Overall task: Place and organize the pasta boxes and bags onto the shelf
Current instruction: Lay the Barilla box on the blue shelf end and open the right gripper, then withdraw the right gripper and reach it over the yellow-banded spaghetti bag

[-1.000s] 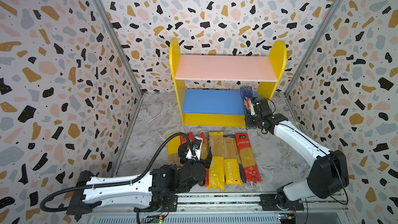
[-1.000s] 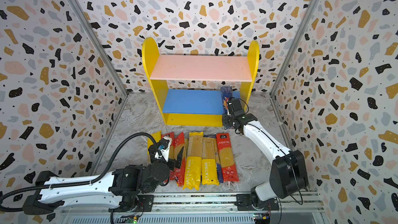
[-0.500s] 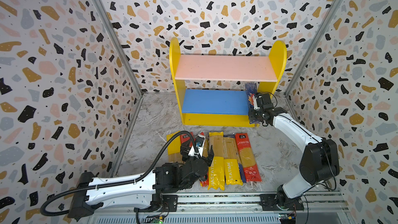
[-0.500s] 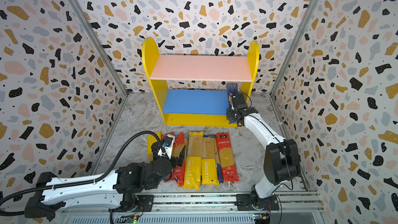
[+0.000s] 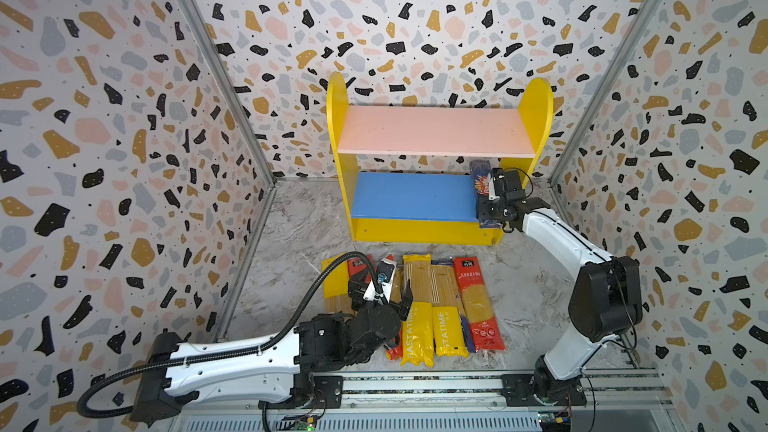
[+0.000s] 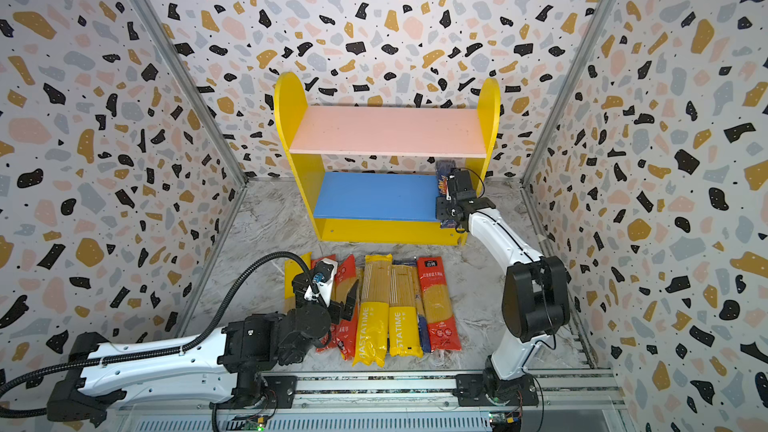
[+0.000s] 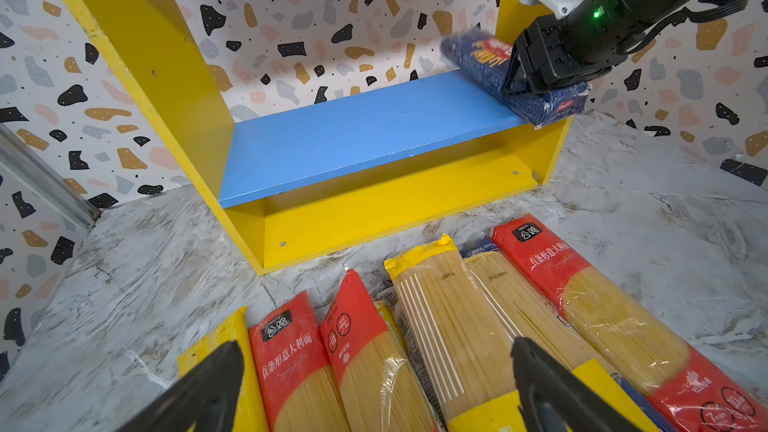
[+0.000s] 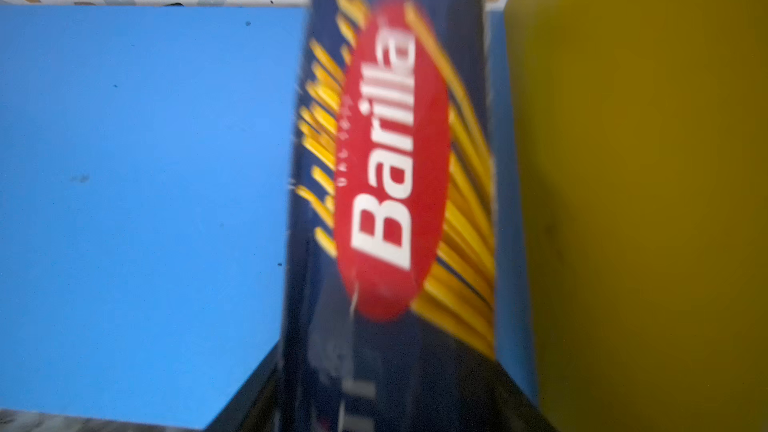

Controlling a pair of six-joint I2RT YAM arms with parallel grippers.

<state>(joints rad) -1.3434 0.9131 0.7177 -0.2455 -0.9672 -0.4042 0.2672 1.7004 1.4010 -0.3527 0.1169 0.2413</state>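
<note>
Item: Barilla pack [image 5: 481, 191], dark blue, lying lengthwise at the end of blue lower board [image 5: 411, 197] of shelf [image 5: 338, 126], directly beneath right gripper [image 5: 494, 205]. Set just beside yellow side panel [image 5: 536, 118] with a thin strip of blue showing between them, probably to leave the rest of the board free for more packs. Near end overhanging the front edge. Far end tucked under pink upper board [image 5: 432, 128] and partly cut off.

State of right gripper: straddling the pack's near half from above. Pinching or slack, cannot tell. Contact hidden behind the gripper body in both top views, fingers at the bottom edge of the right wrist view, that view blurred.

State of left gripper [image 7: 374, 388]: spread wide, empty, poised over row of packs [image 7: 449, 326] on table [image 7: 623, 201]. Red and yellow packs directly below and between its fingers, likely lined up for the next pick.

Unclear: packs under the left arm covered in both top views, count not determinable. Navy pack only a sliver between neighbours.
</note>
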